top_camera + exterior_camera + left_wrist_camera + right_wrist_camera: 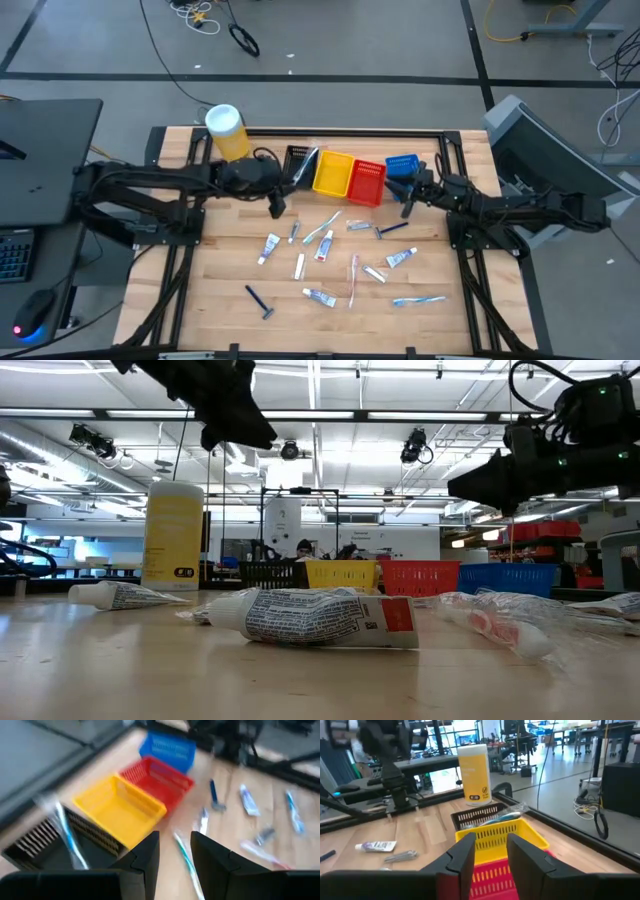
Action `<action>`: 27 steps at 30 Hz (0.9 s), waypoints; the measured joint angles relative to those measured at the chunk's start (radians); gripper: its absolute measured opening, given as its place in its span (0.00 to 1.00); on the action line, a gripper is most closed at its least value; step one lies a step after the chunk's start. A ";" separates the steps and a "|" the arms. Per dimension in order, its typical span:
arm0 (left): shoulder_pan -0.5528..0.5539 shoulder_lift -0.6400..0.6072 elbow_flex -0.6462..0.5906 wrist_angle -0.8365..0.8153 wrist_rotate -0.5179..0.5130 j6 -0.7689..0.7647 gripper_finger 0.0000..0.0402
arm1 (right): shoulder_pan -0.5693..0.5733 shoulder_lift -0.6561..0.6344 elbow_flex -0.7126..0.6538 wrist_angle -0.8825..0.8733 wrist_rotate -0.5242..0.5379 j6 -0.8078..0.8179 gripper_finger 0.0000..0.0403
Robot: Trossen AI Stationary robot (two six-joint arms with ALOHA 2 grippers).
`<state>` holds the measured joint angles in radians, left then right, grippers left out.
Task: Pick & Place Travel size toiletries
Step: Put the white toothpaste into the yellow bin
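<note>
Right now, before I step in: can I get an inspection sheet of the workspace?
Surface: wooden table, bare wood between items.
Job's things: tubes, razor and toothbrushes scattered mid-table; one wrapped toothbrush rests on the black basket.
Clutter: yellow basket, red basket, blue basket in the same row; yellow canister beside them.
Hands: left hand open, empty, near the black basket; right hand open, empty, by the blue basket.
Cables: loose cables on the floor beyond the table.
Surroundings: desk at left.
</note>
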<state>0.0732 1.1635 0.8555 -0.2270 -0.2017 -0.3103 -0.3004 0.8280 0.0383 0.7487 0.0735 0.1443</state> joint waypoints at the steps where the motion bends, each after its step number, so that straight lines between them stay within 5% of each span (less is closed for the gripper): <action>1: -0.010 0.002 -0.001 -0.029 0.010 -0.019 0.29 | 0.000 0.010 0.015 0.000 -0.009 0.006 0.33; 16: -0.223 0.053 -0.047 -0.291 0.057 -0.467 0.41 | 0.000 0.304 0.265 -0.011 -0.206 -0.077 0.34; 21: -0.276 0.139 -0.048 -0.312 0.066 -0.594 0.44 | -0.002 0.365 0.289 -0.011 -0.199 -0.106 0.34; 27: -0.357 0.247 -0.046 -0.327 0.089 -0.694 0.44 | -0.011 0.365 0.289 0.053 -0.054 -0.263 0.34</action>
<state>-0.2840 1.4102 0.8093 -0.5535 -0.1123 -1.0039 -0.3112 1.1930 0.3274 0.8016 0.0200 -0.1184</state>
